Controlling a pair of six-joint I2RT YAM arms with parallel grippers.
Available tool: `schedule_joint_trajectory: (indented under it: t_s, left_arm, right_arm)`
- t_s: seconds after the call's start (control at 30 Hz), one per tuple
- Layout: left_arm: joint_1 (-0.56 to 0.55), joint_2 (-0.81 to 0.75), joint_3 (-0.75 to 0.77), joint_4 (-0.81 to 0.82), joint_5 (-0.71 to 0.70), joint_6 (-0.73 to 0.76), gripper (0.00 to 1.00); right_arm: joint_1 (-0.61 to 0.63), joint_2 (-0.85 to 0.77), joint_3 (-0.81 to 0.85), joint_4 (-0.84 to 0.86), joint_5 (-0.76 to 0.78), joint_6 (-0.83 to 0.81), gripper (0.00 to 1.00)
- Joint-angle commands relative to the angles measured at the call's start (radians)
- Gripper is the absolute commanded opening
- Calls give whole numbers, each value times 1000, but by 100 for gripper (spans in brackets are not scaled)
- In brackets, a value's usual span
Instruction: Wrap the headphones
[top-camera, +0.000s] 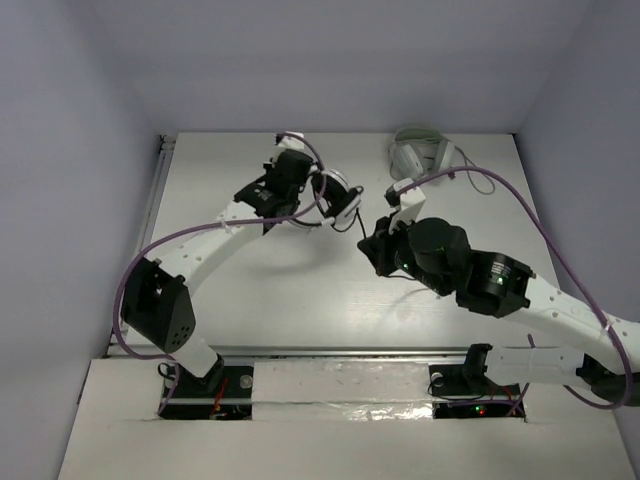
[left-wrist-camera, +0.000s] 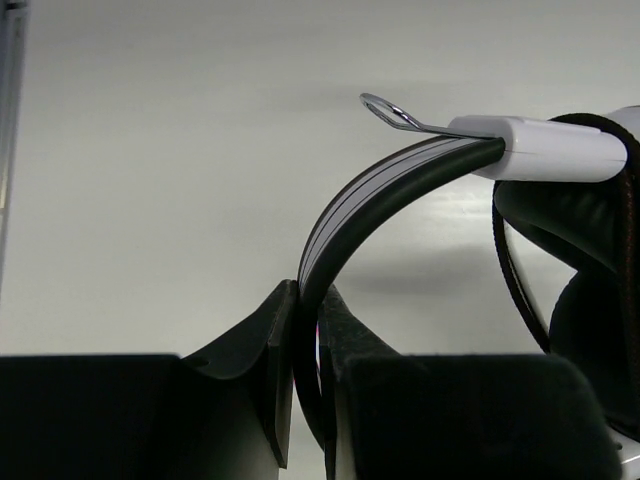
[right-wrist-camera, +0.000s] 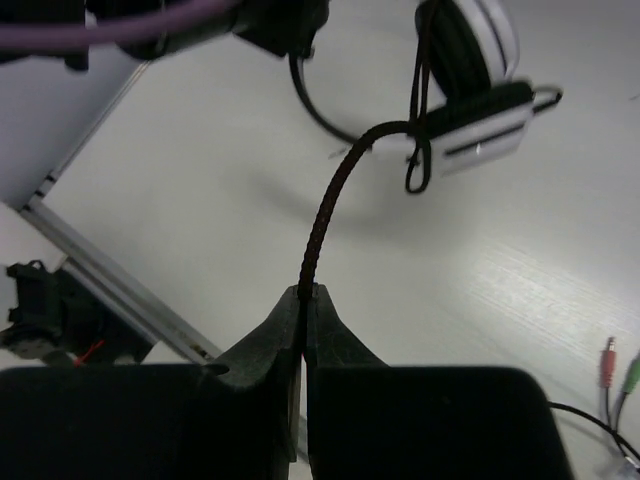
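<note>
A pale grey headset (top-camera: 420, 152) lies at the upper right of the top view on a white table (top-camera: 270, 295). A metal rail (top-camera: 155, 200) edges the table's left side.

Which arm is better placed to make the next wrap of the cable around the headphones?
Right arm. Its jaws are shut on the cable, which runs up to the ear cup; the left arm clamps the headband in its jaws, steadying the headphones.

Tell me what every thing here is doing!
headphones: held up by the headband.
cable: pinched, looped over an ear cup.
left gripper: shut on headband.
right gripper: shut on cable.
grey headphones: lying on the table, untouched.
</note>
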Motion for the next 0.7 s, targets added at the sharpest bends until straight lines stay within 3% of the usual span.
schedule_joint_trajectory:
  t_s: [0.0, 0.23, 0.47, 0.67]
  left_arm:
    - [-67, -54, -33, 28, -20, 4, 0]
    - [-170, -187, -194, 8, 68, 19, 0]
    - [-275, -276, -276, -26, 149, 45, 0]
    - [-305, -377, -325, 3, 330, 87, 0]
  right_arm:
    - [5, 21, 69, -12, 151, -99, 0]
    - [-26, 55, 85, 75, 248, -210, 0]
    - [-138, 93, 72, 184, 163, -247, 0]
    - [-289, 159, 39, 259, 76, -250, 0]
